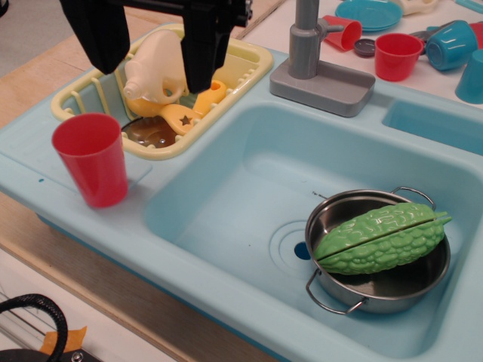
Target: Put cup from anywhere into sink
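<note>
The tall red cup [92, 157] stands upright on the light-blue ledge left of the sink [226, 188], at the front of the yellow dish rack. The sink basin has a round drain [296, 246] and a grey faucet [313, 53] behind it. My gripper [151, 45] hangs at the top left, above the dish rack, behind and above the cup. Its two black fingers [204, 45] stand apart with nothing between them.
A steel pot [377, 290] holding a green bitter gourd [381, 237] sits in the sink's right half. The yellow rack [249, 64] holds a cream bottle and yellow utensils. Red and blue cups and a blue plate stand behind the faucet. A small side basin [434, 124] lies at right.
</note>
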You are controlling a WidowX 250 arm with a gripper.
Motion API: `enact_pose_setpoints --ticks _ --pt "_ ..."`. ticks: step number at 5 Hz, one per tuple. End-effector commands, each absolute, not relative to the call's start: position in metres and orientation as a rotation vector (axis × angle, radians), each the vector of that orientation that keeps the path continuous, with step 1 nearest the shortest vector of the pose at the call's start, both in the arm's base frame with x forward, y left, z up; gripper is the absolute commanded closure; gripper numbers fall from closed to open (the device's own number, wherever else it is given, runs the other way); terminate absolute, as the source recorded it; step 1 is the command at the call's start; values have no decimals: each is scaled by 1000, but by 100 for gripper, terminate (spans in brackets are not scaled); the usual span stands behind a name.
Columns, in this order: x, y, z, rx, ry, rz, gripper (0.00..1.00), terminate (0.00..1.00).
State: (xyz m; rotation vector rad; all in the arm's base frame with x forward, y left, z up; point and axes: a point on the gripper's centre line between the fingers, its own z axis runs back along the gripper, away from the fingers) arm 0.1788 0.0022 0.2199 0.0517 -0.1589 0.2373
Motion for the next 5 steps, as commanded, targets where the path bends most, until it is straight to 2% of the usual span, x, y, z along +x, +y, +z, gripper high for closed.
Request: enact_pose_setpoints --ticks 1,2,3,5 --pt "179 2 220 52 -159 237 0 0" --pt "180 9 211 79 -97 301 0 0" --pt "178 17 202 92 -88 327 0 0" --pt "161 30 177 56 -39 370 0 0"
